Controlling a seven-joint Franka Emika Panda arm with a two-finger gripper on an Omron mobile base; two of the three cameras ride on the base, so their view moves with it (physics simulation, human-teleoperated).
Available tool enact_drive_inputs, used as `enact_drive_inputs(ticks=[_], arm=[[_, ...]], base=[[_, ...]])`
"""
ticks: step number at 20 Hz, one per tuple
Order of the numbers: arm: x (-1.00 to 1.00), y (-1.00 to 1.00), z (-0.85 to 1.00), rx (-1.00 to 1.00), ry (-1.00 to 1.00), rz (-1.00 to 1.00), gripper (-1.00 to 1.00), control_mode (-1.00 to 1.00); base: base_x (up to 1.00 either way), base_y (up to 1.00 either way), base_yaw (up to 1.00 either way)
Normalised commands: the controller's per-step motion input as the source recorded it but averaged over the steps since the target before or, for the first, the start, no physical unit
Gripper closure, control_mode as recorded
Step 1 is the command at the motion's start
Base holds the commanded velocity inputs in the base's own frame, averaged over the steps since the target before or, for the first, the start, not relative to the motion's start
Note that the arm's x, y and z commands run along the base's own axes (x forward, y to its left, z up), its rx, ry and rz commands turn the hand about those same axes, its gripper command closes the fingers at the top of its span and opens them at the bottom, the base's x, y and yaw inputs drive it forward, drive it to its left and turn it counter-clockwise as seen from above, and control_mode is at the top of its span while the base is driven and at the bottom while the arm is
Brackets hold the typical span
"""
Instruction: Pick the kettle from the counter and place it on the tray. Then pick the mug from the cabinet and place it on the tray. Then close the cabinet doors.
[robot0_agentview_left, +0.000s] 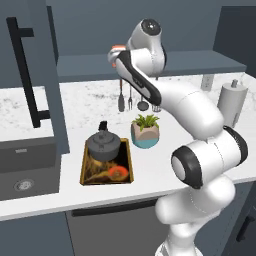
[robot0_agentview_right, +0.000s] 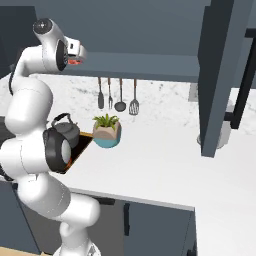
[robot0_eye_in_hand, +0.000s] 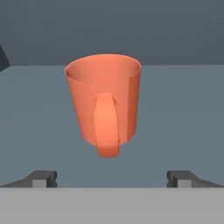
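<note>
The counter (robot0_agentview_left: 95, 95) carries the tray (robot0_agentview_left: 85, 169), and the kettle (robot0_agentview_left: 104, 145) sits on the tray. Above, the cabinet (robot0_agentview_right: 145, 65) shelf holds the mug (robot0_eye_in_hand: 105, 103), upright, handle facing the camera. The gripper (robot0_eye_in_hand: 112, 178) has its jaws spread wide; the mug stands just ahead, centred between them, untouched.

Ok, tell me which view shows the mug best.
The hand view: the orange-red mug stands upright on the cabinet shelf, handle facing the camera, centred ahead of the open gripper. The left base view gives a sliver behind the arm; the right base view a small patch under the hand.
</note>
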Motion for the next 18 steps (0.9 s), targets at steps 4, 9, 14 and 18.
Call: enact_drive_inputs(ticks=[4, 9, 14, 18], arm=[[0.41, 0.02, -0.01, 0.0, 0.01, 0.0, -1.0, -1.0], [0.4, 0.05, -0.09, 0.0, 0.0, 0.0, -1.0, -1.0], [0.19, 0.08, 0.0, 0.0, 0.0, 0.0, -1.0, -1.0], [0.0, 0.04, 0.0, 0.0, 0.0, 0.0, 1.0, -1.0]], base=[[0.0, 0.0, 0.0], [0.0, 0.0, 0.0], [0.0, 0.0, 0.0], [0.0, 0.0, 0.0]])
